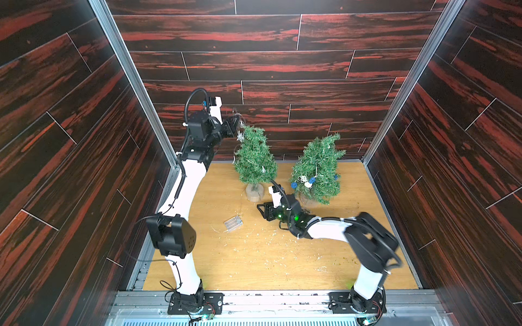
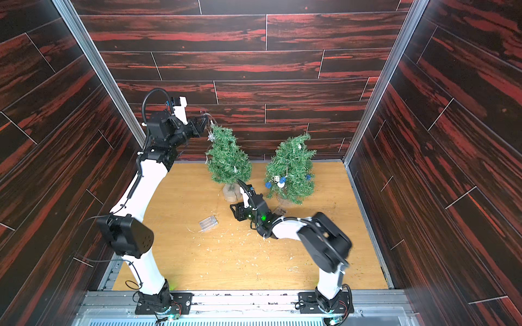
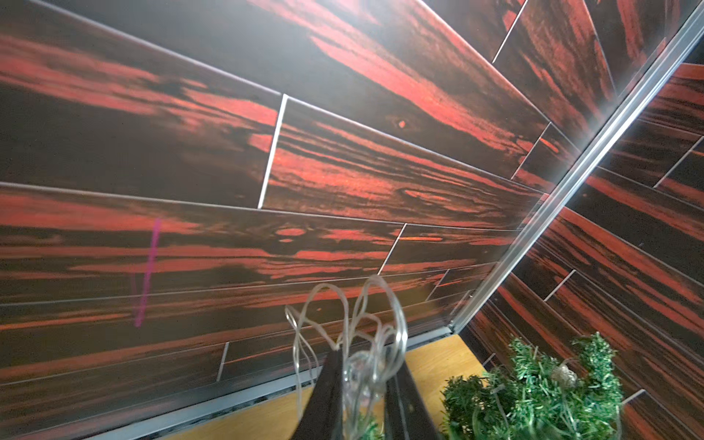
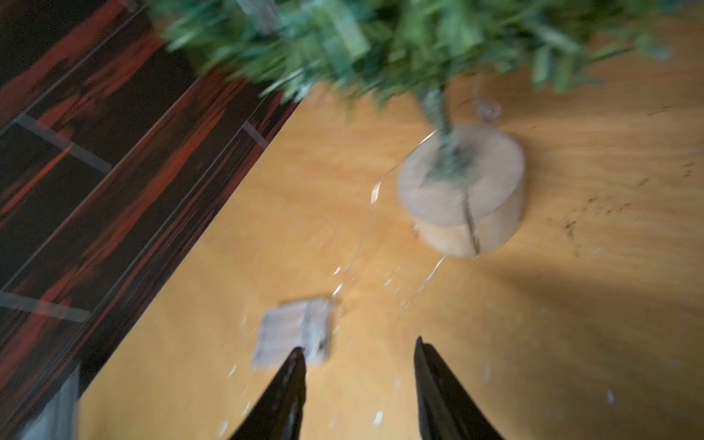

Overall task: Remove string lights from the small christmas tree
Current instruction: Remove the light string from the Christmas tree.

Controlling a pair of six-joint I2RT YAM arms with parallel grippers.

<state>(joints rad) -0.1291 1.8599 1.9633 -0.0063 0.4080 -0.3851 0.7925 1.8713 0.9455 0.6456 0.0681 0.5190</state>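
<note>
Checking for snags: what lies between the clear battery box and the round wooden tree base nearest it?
A thin wire trails across the table from the wooden base toward the battery box; the right wrist view shows it.

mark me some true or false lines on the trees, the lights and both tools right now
1. The left tool is shut on loops of clear wire. True.
2. The right tool holds the battery box. False: its jaws stand open and empty; the box lies on the table.
3. Blue and white balls hang on one tree. True.
4. Both trees lie on their sides. False: it and the other tree stand upright.
</note>
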